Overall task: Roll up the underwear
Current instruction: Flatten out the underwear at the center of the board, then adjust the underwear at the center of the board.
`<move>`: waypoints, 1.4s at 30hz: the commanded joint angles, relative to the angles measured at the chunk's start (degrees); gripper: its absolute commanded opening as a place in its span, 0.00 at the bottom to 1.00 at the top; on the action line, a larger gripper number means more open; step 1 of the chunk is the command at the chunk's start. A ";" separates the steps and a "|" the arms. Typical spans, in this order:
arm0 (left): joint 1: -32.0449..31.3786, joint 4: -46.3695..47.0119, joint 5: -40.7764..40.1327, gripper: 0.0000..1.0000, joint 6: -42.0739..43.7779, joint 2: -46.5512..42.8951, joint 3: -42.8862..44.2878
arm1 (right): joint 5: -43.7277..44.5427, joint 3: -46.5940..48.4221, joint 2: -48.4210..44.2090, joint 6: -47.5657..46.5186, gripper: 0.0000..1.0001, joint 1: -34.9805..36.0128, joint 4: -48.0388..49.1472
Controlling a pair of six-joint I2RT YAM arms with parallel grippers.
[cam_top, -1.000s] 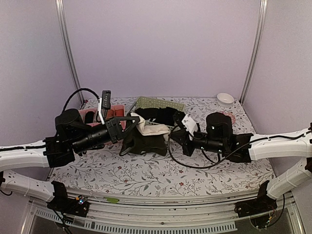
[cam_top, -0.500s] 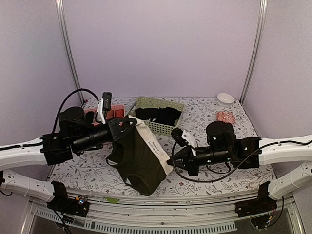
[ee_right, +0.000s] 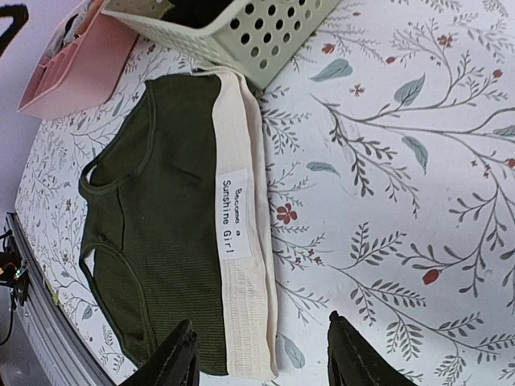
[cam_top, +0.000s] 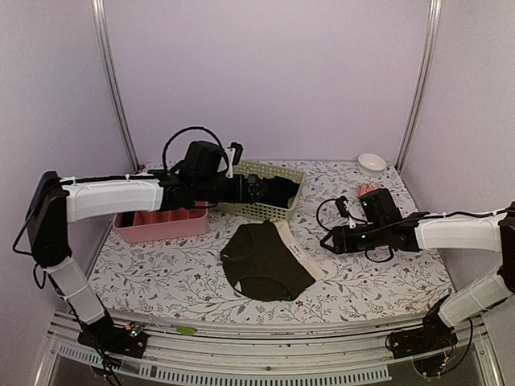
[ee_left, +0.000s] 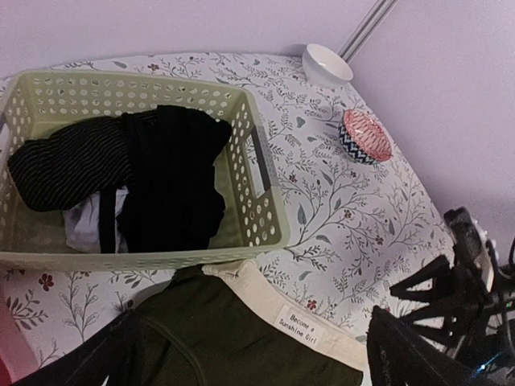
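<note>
- The left claw [cam_top: 256, 190] is hovering above the near wall of the green basket [cam_top: 265, 211], fingers standing wide apart and gripping nothing.
- In the left wrist view the left claw [ee_left: 253, 322] is looking down with one dark finger [ee_left: 80, 362] at each lower corner. The basket [ee_left: 257, 201] is sitting just beyond the fingertips, and black garments [ee_left: 169, 177] are heaped inside it.
- The underwear [cam_top: 269, 261] is lying spread flat on the floral table [cam_top: 161, 281], below the left claw on the near side of the basket and just left of the right claw [cam_top: 331, 239].
- Its cream waistband [cam_top: 302, 253] is running along the edge facing the right claw (the label [ee_right: 231, 213] is reading "Become a Sunshine Girl").
- The right claw [ee_right: 261, 338] is sitting low over the table with its fingers partly apart and empty, the waistband [ee_right: 241, 241] lying just ahead of the tips. They are not touching the cloth.
- A pink tray [cam_top: 161, 225] is sitting beneath the left arm, behind its claw.
- A white bowl [cam_top: 372, 162] is resting well beyond the right claw, and a pink patterned bowl [ee_left: 366, 137] is sitting nearer to it.
</note>
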 commanded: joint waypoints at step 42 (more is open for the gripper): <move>-4.81 0.40 16.60 0.96 9.63 -14.19 -26.11 | -20.74 2.70 12.25 1.58 0.33 11.54 9.88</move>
